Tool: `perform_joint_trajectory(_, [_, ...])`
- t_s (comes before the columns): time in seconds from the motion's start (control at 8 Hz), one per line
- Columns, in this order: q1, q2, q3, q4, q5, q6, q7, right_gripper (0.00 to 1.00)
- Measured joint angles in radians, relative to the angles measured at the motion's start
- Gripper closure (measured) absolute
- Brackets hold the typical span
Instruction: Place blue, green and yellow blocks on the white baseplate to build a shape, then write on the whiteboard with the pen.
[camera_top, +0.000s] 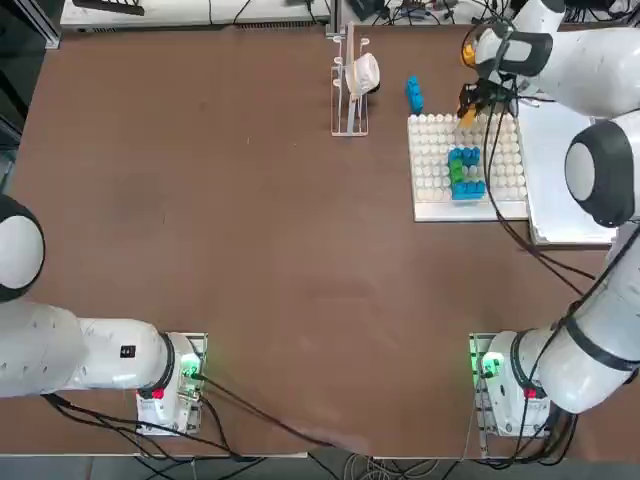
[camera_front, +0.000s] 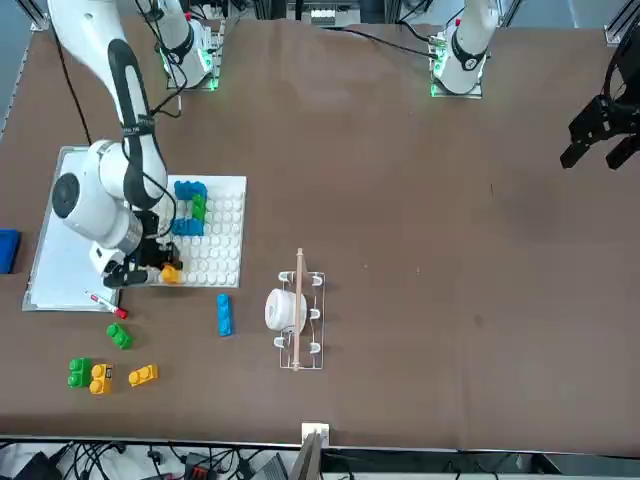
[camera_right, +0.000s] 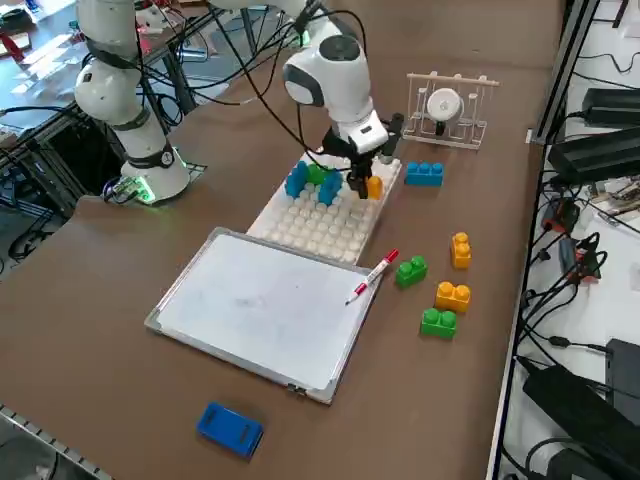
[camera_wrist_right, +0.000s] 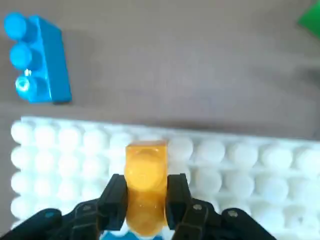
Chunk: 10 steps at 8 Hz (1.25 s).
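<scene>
The right gripper (camera_wrist_right: 145, 200) clamps a yellow block (camera_wrist_right: 145, 192) between its jaws, above the white baseplate's (camera_wrist_right: 240, 160) edge; a blue block (camera_wrist_right: 42, 62) lies just beyond.

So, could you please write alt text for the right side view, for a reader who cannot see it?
The right gripper holds a yellow block over the far edge of the white baseplate, beside blue and green blocks already on it. In front lies the whiteboard, with the pen and loose blocks to its right.
</scene>
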<state>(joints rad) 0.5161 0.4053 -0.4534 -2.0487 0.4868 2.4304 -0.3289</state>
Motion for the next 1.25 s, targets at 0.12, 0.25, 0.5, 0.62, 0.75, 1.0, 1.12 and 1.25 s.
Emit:
perform_joint_trajectory(0.12, [0.014,-0.027,-0.006,-0.062,0.000,0.036,0.000,0.59])
perform_joint_trajectory(0.25, [0.022,-0.045,-0.008,-0.113,0.000,0.074,0.000,0.59])
perform_joint_trajectory(0.5, [0.029,-0.073,-0.010,-0.169,0.000,0.120,0.000,0.59])
perform_joint_trajectory(0.62, [0.030,-0.080,-0.014,-0.180,0.000,0.122,0.000,0.59])
perform_joint_trajectory(0.75, [0.030,-0.085,-0.020,-0.188,0.000,0.123,0.000,0.59])
perform_joint_trajectory(1.0, [0.030,-0.089,-0.023,-0.194,0.000,0.123,-0.001,0.59])
perform_joint_trajectory(1.12, [0.030,-0.090,-0.023,-0.195,0.000,0.123,-0.001,0.59])
perform_joint_trajectory(1.25, [0.031,-0.090,-0.023,-0.195,0.000,0.123,-0.001,0.59])
